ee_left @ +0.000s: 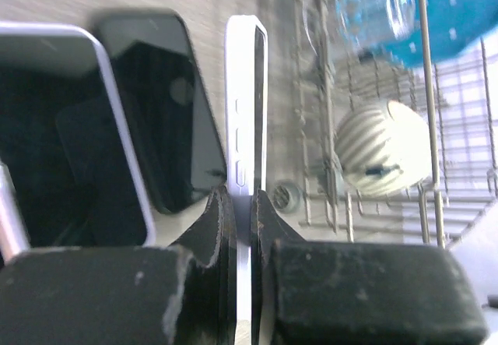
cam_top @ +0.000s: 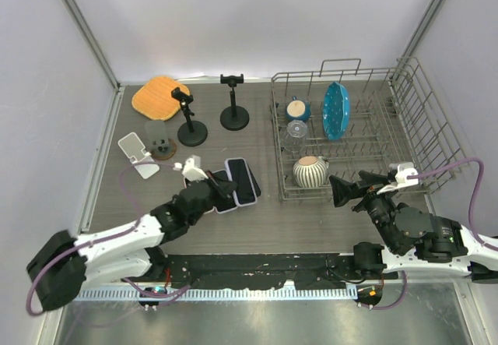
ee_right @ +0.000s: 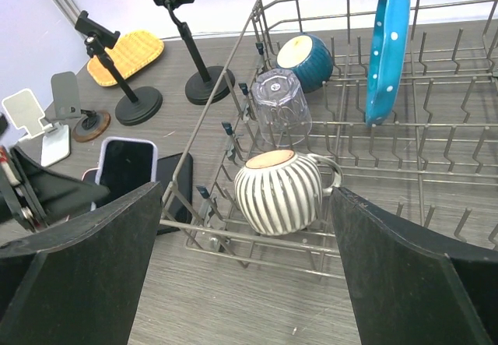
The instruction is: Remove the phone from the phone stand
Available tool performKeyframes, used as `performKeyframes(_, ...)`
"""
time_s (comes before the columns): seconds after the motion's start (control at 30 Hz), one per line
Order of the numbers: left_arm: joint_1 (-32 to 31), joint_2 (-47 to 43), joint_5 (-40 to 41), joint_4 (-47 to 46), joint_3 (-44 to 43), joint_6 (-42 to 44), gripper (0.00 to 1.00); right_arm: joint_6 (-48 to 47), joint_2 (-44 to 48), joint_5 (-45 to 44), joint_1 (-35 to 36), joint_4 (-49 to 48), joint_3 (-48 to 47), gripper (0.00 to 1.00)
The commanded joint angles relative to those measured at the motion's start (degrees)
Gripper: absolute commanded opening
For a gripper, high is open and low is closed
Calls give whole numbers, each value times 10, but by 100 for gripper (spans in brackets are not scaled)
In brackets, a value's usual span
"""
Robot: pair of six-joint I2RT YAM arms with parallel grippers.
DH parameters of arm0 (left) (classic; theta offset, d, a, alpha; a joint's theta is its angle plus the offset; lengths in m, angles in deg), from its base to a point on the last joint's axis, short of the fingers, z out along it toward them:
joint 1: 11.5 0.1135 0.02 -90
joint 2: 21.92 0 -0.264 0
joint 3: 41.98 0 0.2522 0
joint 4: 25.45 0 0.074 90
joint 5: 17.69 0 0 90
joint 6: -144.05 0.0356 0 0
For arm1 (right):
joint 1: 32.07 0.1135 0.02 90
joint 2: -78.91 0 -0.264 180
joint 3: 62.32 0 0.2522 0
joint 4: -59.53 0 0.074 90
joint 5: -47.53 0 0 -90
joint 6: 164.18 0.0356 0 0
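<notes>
In the left wrist view my left gripper [ee_left: 243, 197] is shut on the near end of a thin white-edged phone [ee_left: 247, 103], seen edge-on. Beside it on the table lie a lavender-cased phone [ee_left: 62, 135] and a black phone [ee_left: 163, 119]. From above, the left gripper [cam_top: 212, 189] sits at the phones [cam_top: 241, 180] in the middle of the table. A white folding phone stand [cam_top: 136, 156] and two black pole stands [cam_top: 191, 121] [cam_top: 233, 105] stand behind, with no phone on them. My right gripper [cam_top: 342, 189] hangs open in front of the dish rack [cam_top: 412, 127].
The wire dish rack [ee_right: 233, 103] fills the right side and holds a striped mug [ee_right: 280, 189], an upturned glass [ee_right: 278, 103], a blue bowl [ee_right: 303, 53] and a blue spotted plate [ee_right: 385, 45]. An orange mat [cam_top: 159, 97] lies at the back left.
</notes>
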Motion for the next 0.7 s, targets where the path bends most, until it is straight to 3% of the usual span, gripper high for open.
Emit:
performKeyframes(0.0,102,-113,-33,200,-51,80,0,8,4,-6,6,-3,-2,94)
performKeyframes(0.13,199,-190,-59,405,-111,148,0,11,3,-2,9,-2,-2,94)
performKeyframes(0.23,265,-205,-53,496,-134,201,0,11,5,1,12,-2,-3,93)
performKeyframes(0.37,338,-210,-27,546,-141,243,0,12,7,2,18,-1,-3,93)
performKeyframes(0.67,384,-110,-47,551,-176,296,0,19,21,4,33,4,-5,91)
